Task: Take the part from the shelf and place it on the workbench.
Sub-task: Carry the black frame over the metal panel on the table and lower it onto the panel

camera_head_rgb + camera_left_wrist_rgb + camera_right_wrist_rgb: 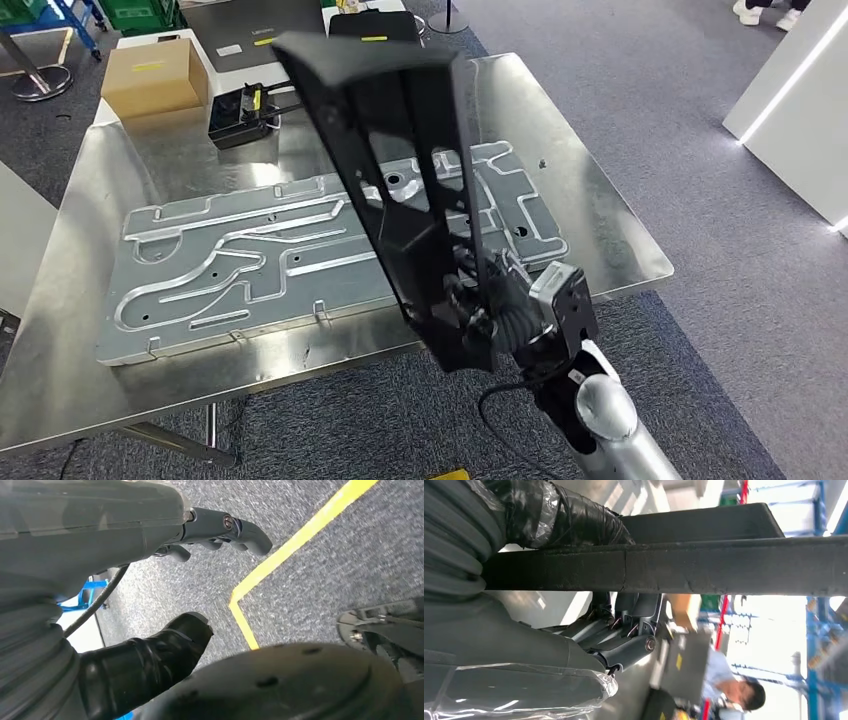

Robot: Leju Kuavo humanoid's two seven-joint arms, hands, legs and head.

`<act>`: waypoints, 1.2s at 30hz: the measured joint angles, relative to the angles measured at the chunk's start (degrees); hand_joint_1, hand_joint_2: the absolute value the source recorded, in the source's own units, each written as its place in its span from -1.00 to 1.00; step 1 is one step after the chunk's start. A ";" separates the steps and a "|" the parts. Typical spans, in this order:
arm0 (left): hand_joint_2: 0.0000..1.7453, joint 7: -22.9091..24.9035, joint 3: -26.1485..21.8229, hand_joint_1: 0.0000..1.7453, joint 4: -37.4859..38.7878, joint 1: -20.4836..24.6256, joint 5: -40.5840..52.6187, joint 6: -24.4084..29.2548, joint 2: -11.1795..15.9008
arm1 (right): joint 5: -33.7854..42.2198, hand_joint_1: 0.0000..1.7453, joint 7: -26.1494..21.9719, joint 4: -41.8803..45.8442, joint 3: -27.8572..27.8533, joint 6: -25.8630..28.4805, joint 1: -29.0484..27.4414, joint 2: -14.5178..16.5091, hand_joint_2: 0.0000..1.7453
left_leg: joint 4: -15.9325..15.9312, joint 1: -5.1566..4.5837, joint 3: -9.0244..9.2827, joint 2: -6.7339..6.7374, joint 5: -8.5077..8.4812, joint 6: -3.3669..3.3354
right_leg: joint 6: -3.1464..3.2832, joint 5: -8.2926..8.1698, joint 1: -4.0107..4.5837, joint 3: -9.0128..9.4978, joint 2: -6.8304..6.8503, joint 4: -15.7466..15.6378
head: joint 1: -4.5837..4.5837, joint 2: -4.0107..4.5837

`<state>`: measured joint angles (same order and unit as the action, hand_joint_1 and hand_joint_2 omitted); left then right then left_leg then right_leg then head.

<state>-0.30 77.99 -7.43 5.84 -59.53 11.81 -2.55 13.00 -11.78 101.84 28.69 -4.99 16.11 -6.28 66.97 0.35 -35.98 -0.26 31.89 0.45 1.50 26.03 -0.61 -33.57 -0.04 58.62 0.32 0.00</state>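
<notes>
Your right hand (480, 310) grips the black part (400, 170) by its lower end, holding it tilted above the workbench (620, 240), over the right half of the grooved plate (250, 270). Your left hand (150, 580) hangs over carpet, fingers apart, holding nothing.

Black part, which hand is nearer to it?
Right. The right hand grips the black part at its lower end; the left hand hangs empty over the carpet.

One black part (400, 170); one cardboard box (152, 75)
</notes>
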 joint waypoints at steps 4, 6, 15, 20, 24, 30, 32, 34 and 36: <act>1.00 0.16 0.74 -1.00 0.00 -0.06 0.13 -0.23 0.02 | 0.92 1.00 2.56 -2.69 -0.33 1.63 5.38 0.17 1.00 | 6.34 0.05 -3.49 0.01 0.70 0.18 | 0.12 0.04 0.26 -0.12 0.17 0.17 | 0.00 0.00; 1.00 0.26 1.04 -1.00 0.00 -0.01 0.33 -0.48 0.07 | 1.64 1.00 4.50 -4.57 -0.39 3.33 9.53 0.16 1.00 | -0.77 0.03 -0.53 0.05 -3.55 -0.23 | 0.02 0.10 0.31 -0.15 0.10 0.40 | 0.00 0.00; 1.00 0.79 3.02 -1.00 0.00 0.52 0.74 -1.05 0.12 | -10.26 1.00 12.33 -16.81 -0.70 15.10 31.05 0.20 1.00 | -9.21 -0.08 2.45 0.06 -6.90 -2.59 | -2.20 3.78 0.30 -4.19 -0.01 7.61 | -0.04 0.00; 1.00 1.38 4.26 -1.00 0.00 0.62 1.22 -1.07 -0.02 | -39.38 1.00 17.16 -23.93 2.79 25.57 37.59 0.43 1.00 | -8.80 0.05 2.59 -0.15 -6.51 -2.55 | -2.67 3.11 -0.20 -7.69 0.02 13.08 | -0.04 0.00; 1.00 1.66 5.28 -1.00 0.00 0.83 1.53 -1.06 -0.11 | -59.12 1.00 19.76 -28.08 5.21 28.25 39.14 1.97 1.00 | -8.26 -0.05 2.45 -0.18 -5.83 -1.48 | -2.14 -1.43 -0.06 -2.94 -0.08 1.67 | -0.03 0.00; 1.00 1.89 6.56 -1.00 0.00 1.13 0.96 -0.95 -0.17 | -79.42 1.00 20.51 -33.69 6.11 29.20 37.41 6.30 1.00 | -2.51 0.23 -0.18 -0.08 -2.36 0.15 | 0.05 -1.32 0.07 -2.29 -0.03 0.58 | 0.01 0.00; 1.00 1.93 6.82 -1.00 0.00 1.14 0.67 -0.89 -0.18 | -82.49 1.00 20.49 -35.60 6.12 29.69 36.39 7.78 1.00 | 4.68 0.24 -3.99 -0.07 0.37 0.32 | 0.41 -1.21 0.30 -2.24 -0.03 0.59 | 0.02 0.00; 1.00 1.98 7.12 -1.00 0.00 1.13 0.46 -0.88 -0.18 | -84.95 1.00 20.49 -37.48 6.13 29.89 34.92 8.96 1.00 | 6.95 0.23 -5.70 -0.07 -0.18 0.19 | 0.57 -1.10 0.62 -2.13 -0.03 0.62 | 0.02 0.00; 1.00 2.01 7.47 -1.00 0.00 1.11 0.37 -0.87 -0.17 | -86.58 1.00 20.49 -39.04 6.13 29.99 33.80 9.98 1.00 | 1.25 0.17 -3.46 -0.07 -4.16 -0.35 | 0.62 -0.99 0.87 -1.97 -0.08 0.67 | 0.02 0.00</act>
<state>1.72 85.46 -7.43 6.95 -59.17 10.93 -2.72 -73.58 8.71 62.80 34.82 25.00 49.91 3.69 68.22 0.52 -39.44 -0.33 27.73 0.10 2.12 25.04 0.26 -35.54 -0.12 59.29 0.34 0.00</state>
